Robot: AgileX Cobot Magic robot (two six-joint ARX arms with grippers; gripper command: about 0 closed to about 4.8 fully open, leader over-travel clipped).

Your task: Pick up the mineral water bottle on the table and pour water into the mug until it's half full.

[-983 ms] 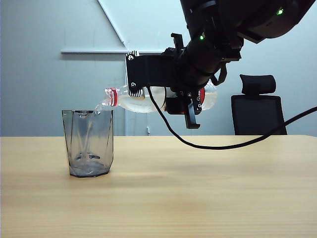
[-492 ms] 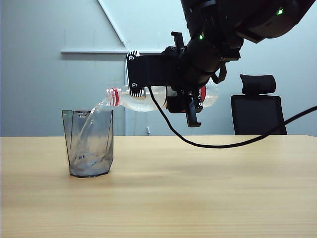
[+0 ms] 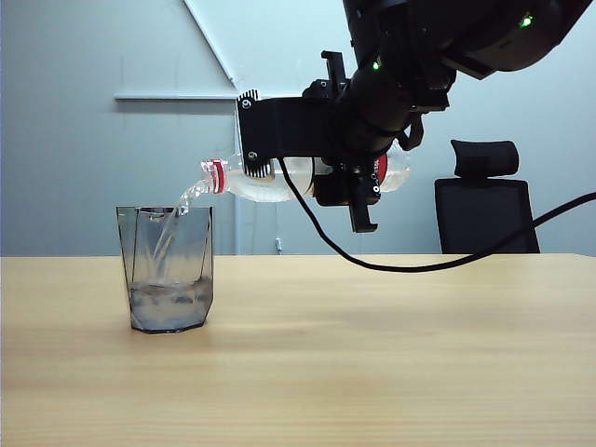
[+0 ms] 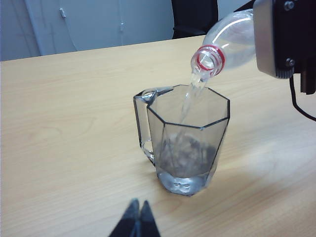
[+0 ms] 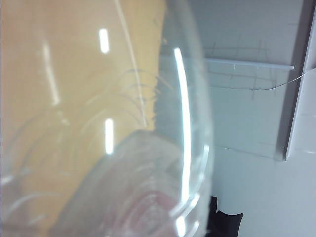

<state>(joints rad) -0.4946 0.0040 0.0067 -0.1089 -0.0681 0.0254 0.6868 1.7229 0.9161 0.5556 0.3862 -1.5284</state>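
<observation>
We take the mug (image 3: 169, 270) as our landmark: it stands upright on the pale wood-grain bench (image 3: 372, 354), and from the left wrist view we can see a handle on its side and faceted smoky-grey walls (image 4: 182, 140).

Above the mug and off to its right in the exterior view, we see the right hand (image 3: 321, 154) pinching the mineral water bottle (image 3: 270, 182) around its body. The bottle lies almost level, its open red-ringed neck (image 4: 208, 57) pointing toward the mug and sitting just above the mug's rim. A thin stream of water (image 3: 172, 223) falls from the neck into the mug, and we see a shallow pool filling the lower part of the mug, below the halfway mark. The right wrist view is filled mostly by the clear curved wall of the bottle (image 5: 123, 148), close against the lens.

The left hand (image 4: 137, 219) hangs low over the bench on the near side of the mug, apart from it, with its two dark fingertips pressed together and holding nothing.

Behind the mug, beyond the far edge of the bench, a black office chair (image 3: 484, 209) stands against the grey wall, and a black cable (image 3: 447, 265) sags from the right arm over the bench.
</observation>
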